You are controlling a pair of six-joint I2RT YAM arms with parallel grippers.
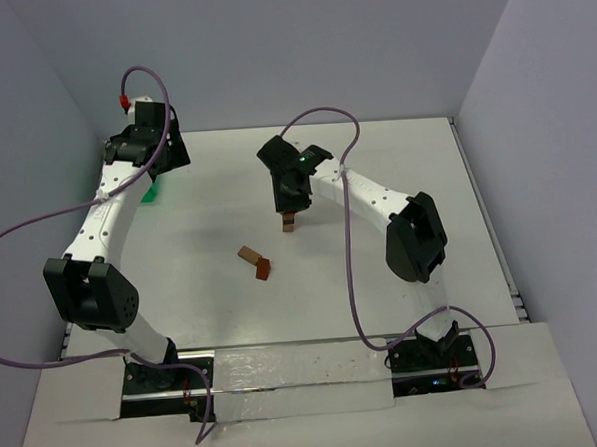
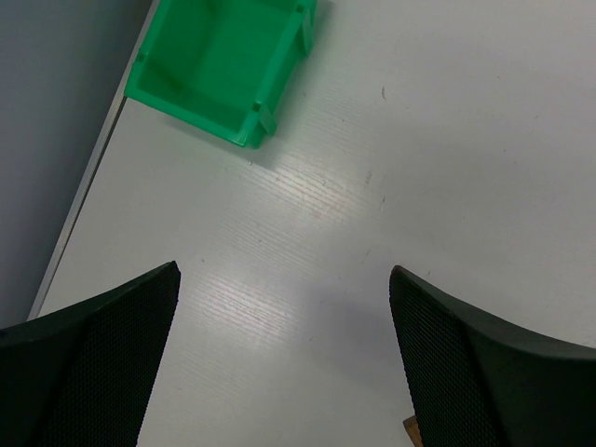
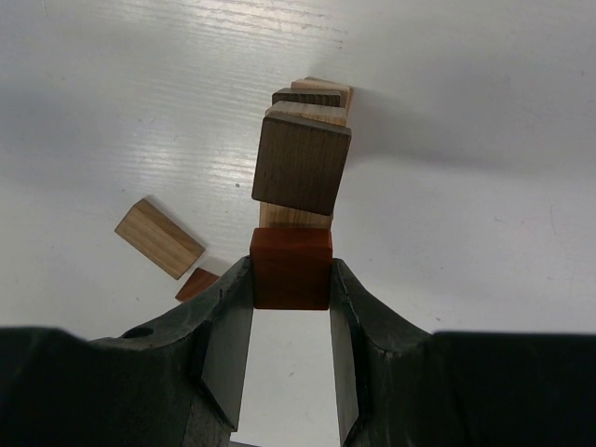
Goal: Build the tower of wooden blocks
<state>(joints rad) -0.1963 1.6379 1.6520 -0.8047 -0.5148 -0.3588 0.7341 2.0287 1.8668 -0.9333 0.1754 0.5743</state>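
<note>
The wood block tower (image 1: 290, 224) stands mid-table. In the right wrist view it is a narrow stack with a dark brown block (image 3: 300, 164) over tan blocks (image 3: 294, 218). My right gripper (image 3: 291, 277) is shut on a reddish-brown block (image 3: 291, 268) at the top of the stack, and I cannot tell whether that block rests on it. In the top view the right gripper (image 1: 290, 210) sits directly over the tower. My left gripper (image 2: 284, 317) is open and empty at the far left (image 1: 154, 141).
A loose tan block (image 3: 158, 238) and a loose reddish block (image 3: 197, 282) lie left of the tower, also in the top view (image 1: 248, 254), (image 1: 265, 269). A green bin (image 2: 223, 65) sits by the left table edge under the left arm (image 1: 152, 194).
</note>
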